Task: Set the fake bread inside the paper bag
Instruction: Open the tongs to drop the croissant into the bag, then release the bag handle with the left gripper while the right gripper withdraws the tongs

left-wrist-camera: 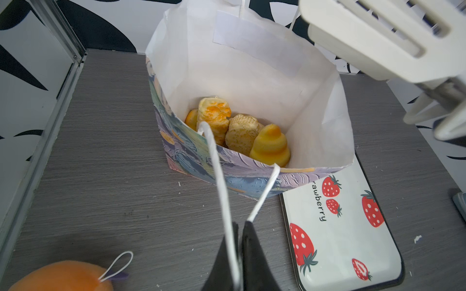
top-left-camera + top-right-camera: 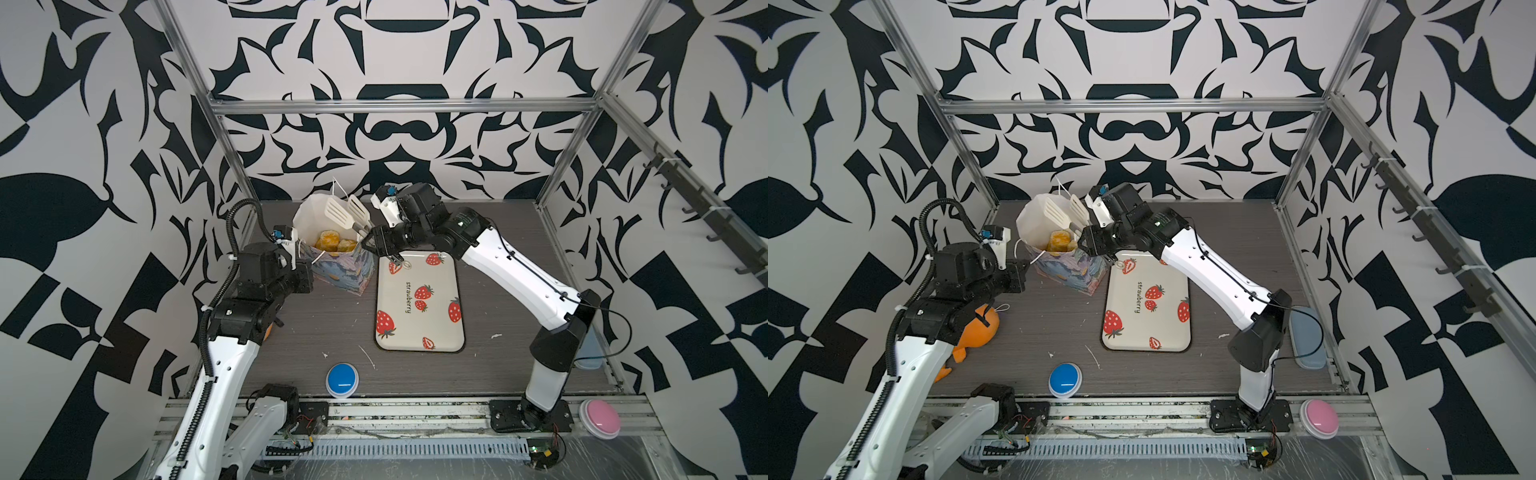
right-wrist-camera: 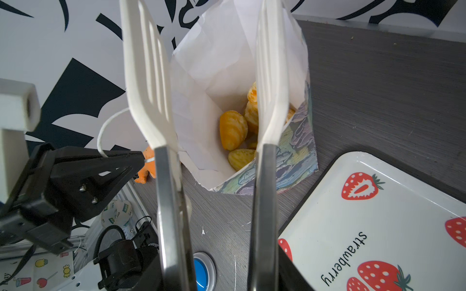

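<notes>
Black-and-white patterned walls (image 2: 395, 137), grey wood-grain tabletop (image 2: 332, 324), aluminium frame (image 2: 403, 106)

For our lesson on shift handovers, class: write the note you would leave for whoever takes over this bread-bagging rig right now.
Left gripper: shut on the cord handle of the paper bag.
Right gripper: half open, holding white tongs, whose blades are apart and empty over the bag mouth.
Fake bread: several pieces in the bag, none on the strawberry tray.
Left: probably just put down the tongs and release the handle; the full count is hidden.
</notes>
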`<state>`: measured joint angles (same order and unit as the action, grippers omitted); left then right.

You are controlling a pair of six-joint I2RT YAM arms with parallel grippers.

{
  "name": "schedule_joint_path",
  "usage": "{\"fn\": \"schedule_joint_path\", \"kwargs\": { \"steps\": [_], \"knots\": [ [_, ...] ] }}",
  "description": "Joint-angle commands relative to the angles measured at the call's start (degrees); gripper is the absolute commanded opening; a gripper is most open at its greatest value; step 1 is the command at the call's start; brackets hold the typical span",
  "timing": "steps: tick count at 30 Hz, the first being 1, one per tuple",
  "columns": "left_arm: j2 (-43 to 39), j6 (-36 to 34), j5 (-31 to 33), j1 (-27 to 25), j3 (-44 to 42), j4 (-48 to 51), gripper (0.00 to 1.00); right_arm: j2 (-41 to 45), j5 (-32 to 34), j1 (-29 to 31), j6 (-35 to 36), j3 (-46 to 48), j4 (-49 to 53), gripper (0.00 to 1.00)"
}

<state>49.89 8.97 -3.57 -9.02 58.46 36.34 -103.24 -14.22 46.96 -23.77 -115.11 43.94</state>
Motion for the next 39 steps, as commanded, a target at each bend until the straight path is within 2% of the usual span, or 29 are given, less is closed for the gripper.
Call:
{"fn": "schedule_joint_path", "kwargs": {
  "steps": [1, 7, 9, 16, 26, 28, 39],
  "knots": [
    [-0.3, 0.0, 0.5, 0.1, -1.0, 1.1, 0.10, 6.7, 1.7, 0.2, 1.5, 1.5, -2.4, 0.52],
    [-0.1, 0.1, 0.5, 0.2, -0.6, 0.9, 0.11, 13.8, 4.2, -0.6, 2.0, 9.7, -3.6, 0.51],
    [-0.1, 0.3, 0.3, 0.1, -0.3, 0.9, 0.14, 16.3, 4.4, -1.7, 1.9, 12.8, -3.8, 0.51],
    [-0.9, 1.7, -1.4, 0.2, 1.1, 0.2, 0.47, 24.5, 3.9, -7.4, 1.9, 23.6, -3.9, 0.51],
    [-1.8, 3.7, -2.3, 0.2, 2.9, 0.3, 0.86, 33.4, 2.3, -15.6, 3.7, 35.4, -2.7, 0.51],
    [-2.6, 4.9, -2.9, 0.1, 2.2, 0.1, 0.99, 34.6, 2.2, -17.2, 4.4, 37.1, -2.2, 0.51],
    [-7.7, 10.8, -5.2, 0.1, -4.6, -2.0, 0.99, 40.0, 1.2, -25.3, 5.3, 47.4, -1.8, 0.51]
  ]
}}
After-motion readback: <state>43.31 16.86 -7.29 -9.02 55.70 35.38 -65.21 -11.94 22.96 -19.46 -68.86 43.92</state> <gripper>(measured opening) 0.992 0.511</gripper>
